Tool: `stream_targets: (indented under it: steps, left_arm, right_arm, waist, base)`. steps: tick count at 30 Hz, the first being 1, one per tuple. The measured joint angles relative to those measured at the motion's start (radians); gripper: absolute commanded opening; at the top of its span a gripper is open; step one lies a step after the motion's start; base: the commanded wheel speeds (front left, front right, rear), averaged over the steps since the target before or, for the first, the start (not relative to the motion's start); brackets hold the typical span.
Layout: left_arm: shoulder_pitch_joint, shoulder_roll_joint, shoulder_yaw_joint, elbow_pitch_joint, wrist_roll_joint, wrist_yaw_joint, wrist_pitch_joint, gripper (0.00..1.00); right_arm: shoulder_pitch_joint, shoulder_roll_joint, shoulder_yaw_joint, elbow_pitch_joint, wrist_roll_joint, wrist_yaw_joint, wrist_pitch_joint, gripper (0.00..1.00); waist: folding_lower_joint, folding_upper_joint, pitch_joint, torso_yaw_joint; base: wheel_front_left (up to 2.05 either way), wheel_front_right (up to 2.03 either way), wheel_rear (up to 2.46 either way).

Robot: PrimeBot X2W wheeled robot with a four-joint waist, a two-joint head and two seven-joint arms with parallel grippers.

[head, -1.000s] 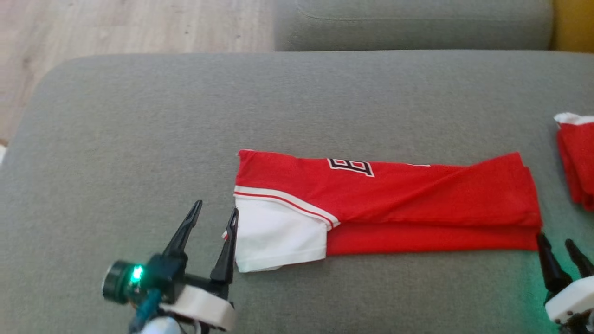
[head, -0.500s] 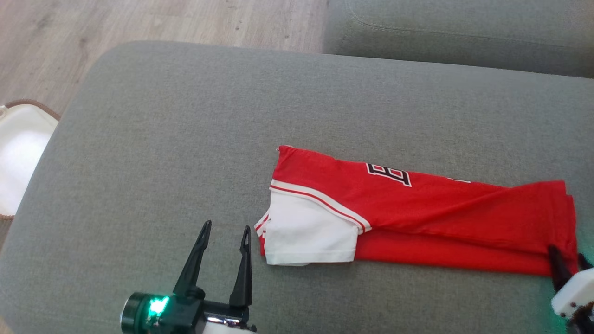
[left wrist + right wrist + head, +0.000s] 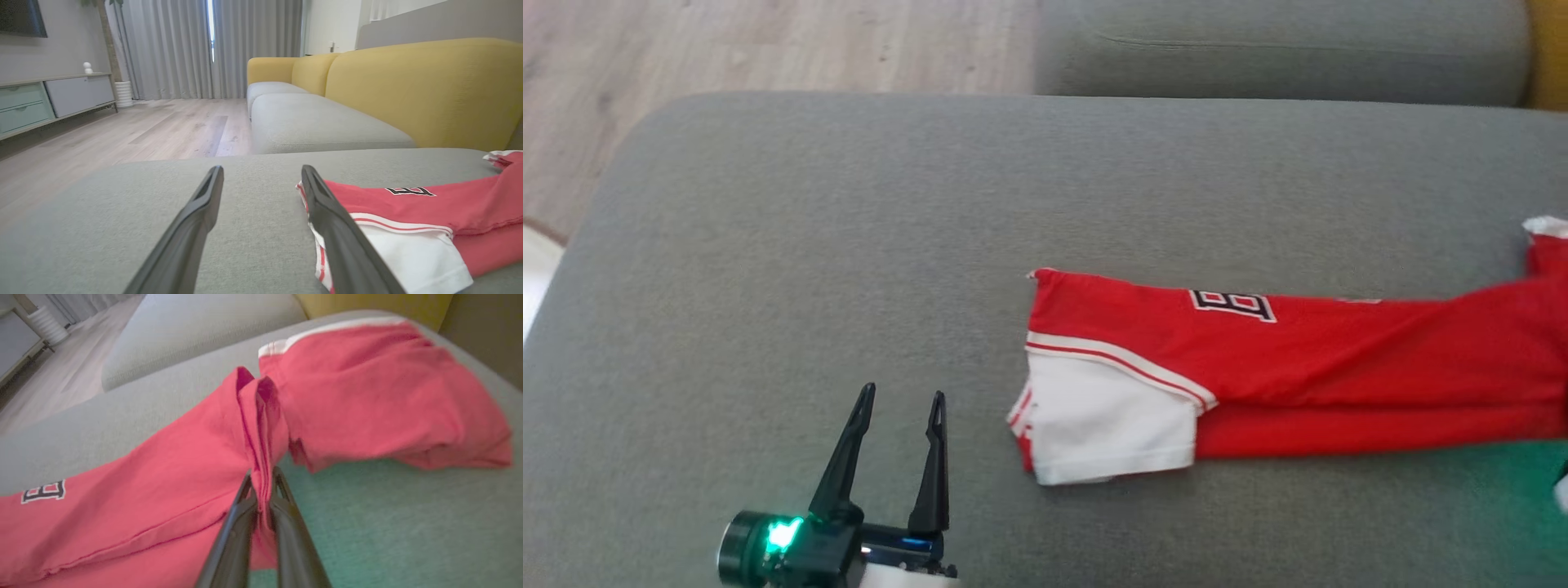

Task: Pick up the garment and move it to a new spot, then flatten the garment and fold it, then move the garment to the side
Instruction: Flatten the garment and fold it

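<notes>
The garment is a red shirt with a white sleeve and a black-and-white letter, folded into a long strip on the grey cushion. My right gripper is shut on the strip's right end, and the pinched red cloth stands up in folds between its fingers. My left gripper is open and holds nothing, low over the cushion just left of the white sleeve. In the left wrist view, the left gripper has the garment lying beside its right finger.
A second folded red garment with a white band lies right beside the held end, also at the head view's right edge. A yellow sofa back rises behind. Wooden floor lies beyond the cushion's left edge.
My right gripper has shut on the garment's right end and raised it. The gap between the white sleeve and my open left gripper has widened. The head camera has shifted.
</notes>
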State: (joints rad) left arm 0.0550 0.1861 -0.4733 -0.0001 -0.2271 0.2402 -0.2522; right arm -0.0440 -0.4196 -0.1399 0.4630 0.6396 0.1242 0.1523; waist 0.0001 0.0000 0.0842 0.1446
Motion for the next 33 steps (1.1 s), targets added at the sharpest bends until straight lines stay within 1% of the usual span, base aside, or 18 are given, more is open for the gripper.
stream_targets:
  steps: [3, 4, 5, 7, 8, 13, 17, 20, 24, 29, 33]
  left_arm:
    - [0.006, -0.014, 0.02, 0.002, 0.013, -0.018, 0.0, 1.0]
    - [0.006, -0.014, 0.02, 0.002, 0.013, -0.018, 0.0, 1.0]
    - [0.008, -0.021, 0.028, 0.004, 0.022, -0.031, 0.0, 1.0]
    - [0.009, -0.029, 0.038, 0.01, 0.026, -0.045, 0.0, 1.0]
    - [0.009, -0.029, 0.038, 0.01, 0.026, -0.045, 0.0, 1.0]
    - [0.014, -0.05, 0.06, 0.028, 0.035, -0.075, 0.0, 1.0]
    - [0.014, -0.068, 0.066, 0.037, 0.044, -0.1, 0.0, 1.0]
    - [0.014, -0.079, 0.076, 0.044, 0.05, -0.115, 0.0, 1.0]
    - [0.013, -0.09, 0.082, 0.053, 0.062, -0.136, 0.0, 1.0]
    - [0.013, -0.102, 0.086, 0.065, 0.071, -0.157, 0.0, 1.0]
    - [0.013, -0.105, 0.093, 0.068, 0.072, -0.164, 0.0, 1.0]
  right_arm:
    - [0.016, -0.016, -0.013, -0.095, 0.033, 0.0, 0.027, 0.0]
    - [0.016, -0.016, -0.013, -0.095, 0.033, 0.0, 0.027, 0.0]
    - [0.029, -0.016, -0.018, -0.168, 0.061, 0.0, 0.043, 0.0]
    - [0.038, -0.01, -0.02, -0.245, 0.088, 0.0, 0.055, 0.0]
    - [0.038, -0.01, -0.02, -0.245, 0.088, 0.0, 0.055, 0.0]
    - [0.037, 0.038, 0.01, -0.428, 0.118, 0.0, 0.097, 0.0]
    - [0.019, 0.094, 0.073, -0.523, 0.119, 0.0, 0.144, 0.0]
    - [-0.024, 0.137, 0.147, -0.546, 0.116, 0.0, 0.171, 0.0]
    - [-0.079, 0.187, 0.262, -0.543, 0.107, 0.0, 0.197, 0.0]
    - [-0.103, 0.226, 0.391, -0.479, 0.107, 0.0, 0.205, 0.0]
    - [-0.106, 0.24, 0.482, -0.424, 0.107, 0.0, 0.215, 0.0]
  waist:
    - [0.0, 0.0, -0.001, -0.021]
    - [0.0, 0.0, -0.001, -0.021]
    - [0.0, 0.0, 0.0, -0.028]
    - [0.0, 0.0, 0.0, -0.029]
    - [0.0, 0.0, 0.0, -0.029]
    - [0.0, 0.0, -0.002, -0.018]
    - [0.0, 0.0, -0.002, 0.003]
    - [0.0, 0.0, -0.001, 0.025]
    - [0.0, 0.0, 0.001, 0.059]
    - [0.0, 0.0, 0.006, 0.103]
    - [0.0, 0.0, 0.013, 0.13]
  base:
    - [0.0, 0.0, 0.0]
    - [0.0, 0.0, 0.0]
    - [0.0, 0.0, 0.0]
    - [0.0, 0.0, 0.0]
    - [0.0, 0.0, 0.0]
    - [0.0, 0.0, 0.0]
    - [0.0, 0.0, 0.0]
    - [0.0, 0.0, 0.0]
    - [0.0, 0.0, 0.0]
    - [0.0, 0.0, 0.0]
    - [0.0, 0.0, 0.0]
